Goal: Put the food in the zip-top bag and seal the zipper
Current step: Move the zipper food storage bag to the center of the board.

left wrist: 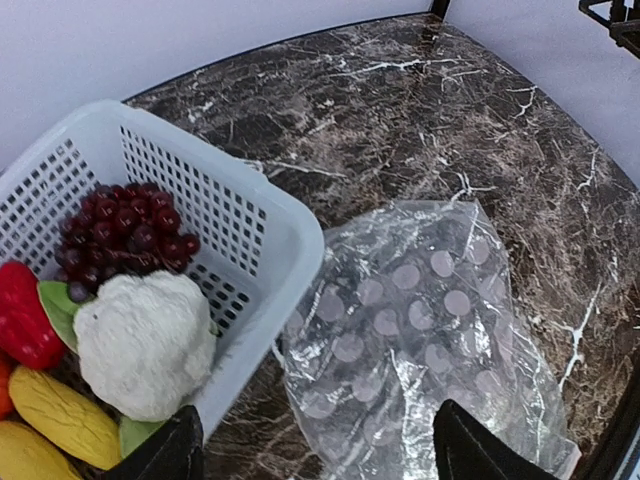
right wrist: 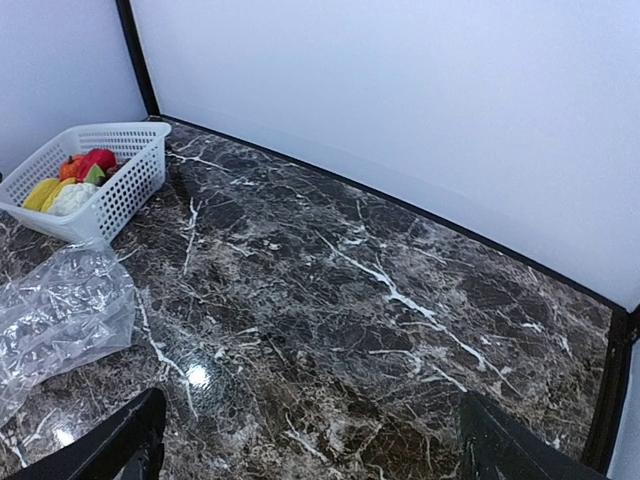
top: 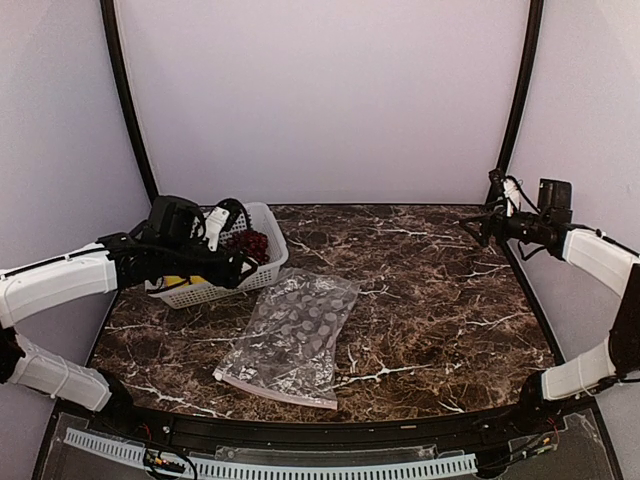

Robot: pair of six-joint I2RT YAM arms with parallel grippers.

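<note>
Bench (top: 430,300) had the zip-top bag (top: 292,335) lying flat, nothing in it, zipper (top: 275,392) toward the arms; white basket (top: 200,292) just beside it held all the food (left wrist: 145,340); so first pick, probably; left arm (top: 60,280) hovered over the basket, jaws wide, needing to drop onto a piece; right arm (top: 600,255) hung off right, jaws wide, empty.

From above, my left arm (top: 60,280) covered most of the basket (top: 270,228), so I made out only the grapes (top: 256,243) (a dark red smudge) and a bit of yellow food. On the left wrist view the red pepper (left wrist: 20,320) and yellow pieces (left wrist: 58,418) ran off the frame's edge. The right wrist view cropped the zip-top bag (right wrist: 55,310) at its left edge.
</note>
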